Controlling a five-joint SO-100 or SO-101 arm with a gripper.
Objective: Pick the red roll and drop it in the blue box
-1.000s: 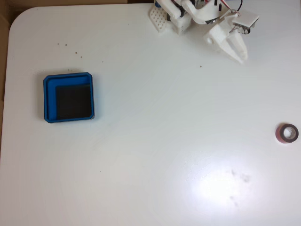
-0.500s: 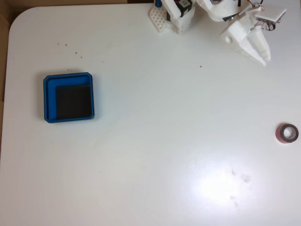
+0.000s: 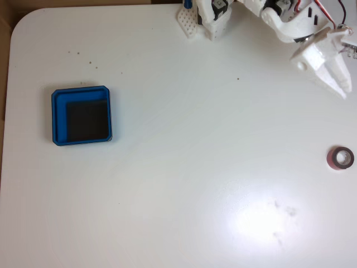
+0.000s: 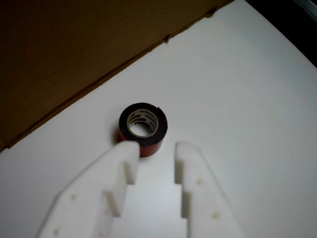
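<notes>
Stage: pretty early on, by the look of it. Nothing is picked up yet, and the whole carry and drop is left to be done.

Red roll (image 3: 340, 158): found lying flat on the white surface (image 3: 184, 184) near the right edge of the fixed view, hole facing up. In the wrist view it (image 4: 142, 129) is seen just beyond the jaw tips, untouched as far as can be told.

Gripper (image 3: 341, 84): held up near the top right corner of the fixed view, pointed down toward the roll but well apart from it. In the wrist view the gripper (image 4: 155, 147) is lined up roughly with the roll.

Jaws: spread apart with a clear gap in the wrist view, and nothing is pinched between them.

Blue box (image 3: 81, 123): parked way over on the left side of the fixed view, black floor bare, nothing dropped in it.

What's left: the roll has to be reached, closed on, lifted, hauled across the full width of the surface and let go over the box.

Writing or brands: none that can be read. Some marks are seen on the roll's pale core, but they're too small to make out.

Other stuff: a brown cardboard edge (image 4: 74, 54) is seen past the surface in the wrist view.
</notes>
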